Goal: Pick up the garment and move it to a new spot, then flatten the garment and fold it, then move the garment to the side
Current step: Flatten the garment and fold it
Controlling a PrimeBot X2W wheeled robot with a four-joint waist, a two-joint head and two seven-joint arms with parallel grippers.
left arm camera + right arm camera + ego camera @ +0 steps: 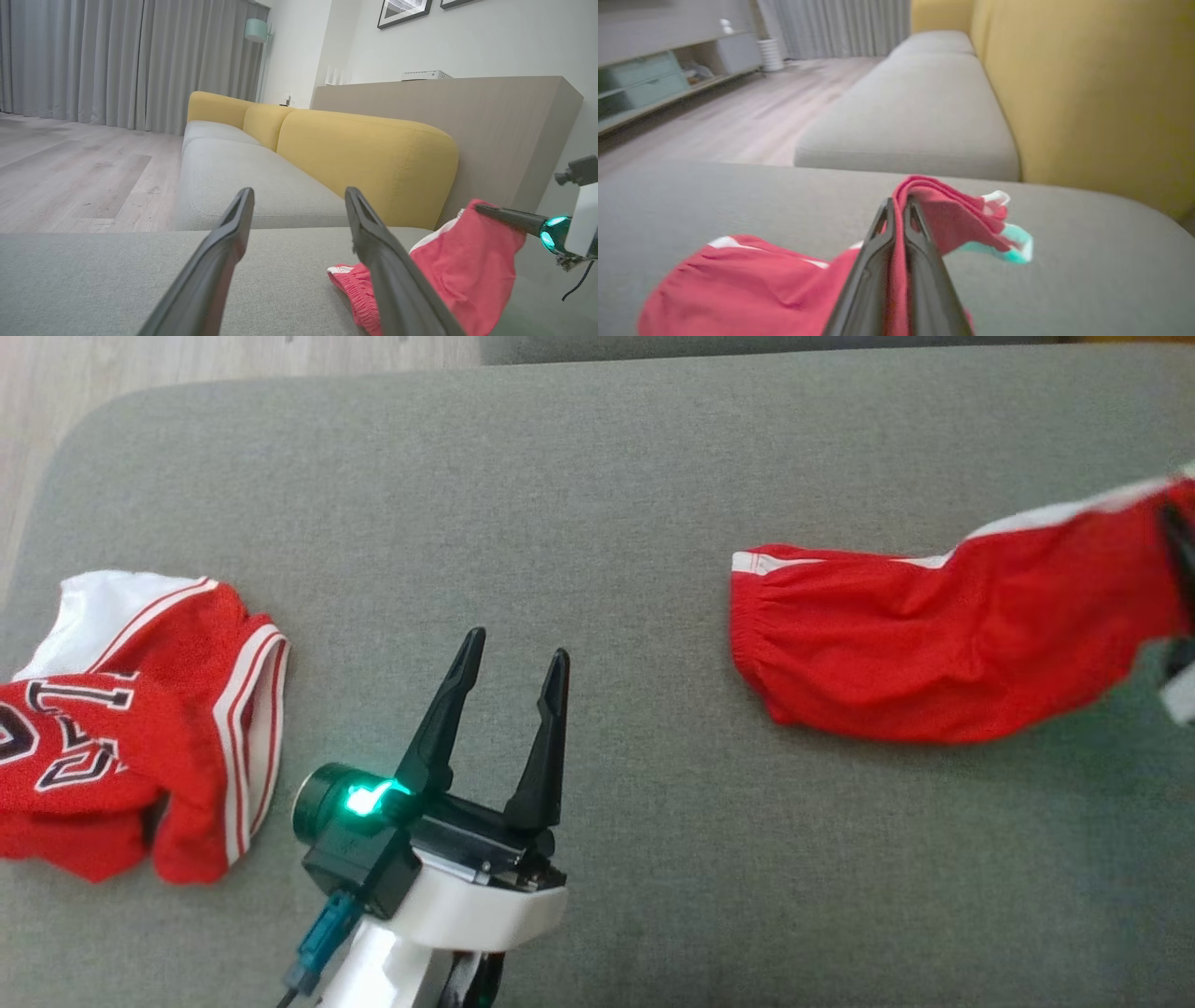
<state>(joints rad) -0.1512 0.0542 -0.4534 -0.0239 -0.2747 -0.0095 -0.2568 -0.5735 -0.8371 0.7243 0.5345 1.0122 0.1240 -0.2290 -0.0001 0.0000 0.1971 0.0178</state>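
Left gripper [517, 644] stands wide and empty, while right gripper [900, 201] pinches shorts [934, 644] by a thin fold that may slip.

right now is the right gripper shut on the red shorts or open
Shut on the red shorts: the right gripper has both fingers pressed together with a red fold pinched between.

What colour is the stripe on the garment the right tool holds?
White stripe, clearest in the head view.
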